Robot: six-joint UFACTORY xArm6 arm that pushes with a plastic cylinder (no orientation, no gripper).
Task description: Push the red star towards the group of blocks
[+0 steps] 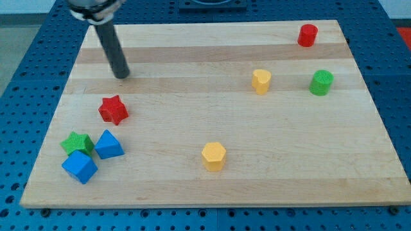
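The red star [113, 110] lies on the wooden board at the view's left. Below it sits a group of three blocks: a green star [76, 142], a blue triangular block [108, 145] and a blue cube [79, 167], close together near the bottom left corner. My tip [122, 75] rests on the board above the red star, a short gap away and slightly to its right, not touching it. The red star stands a small distance above the blue triangular block.
A yellow hexagon [214, 156] lies at bottom centre. A yellow block [261, 81] and a green cylinder [321, 83] sit at the right. A red cylinder [307, 34] stands near the top right corner. The wooden board [192, 186] lies on blue perforated plate.
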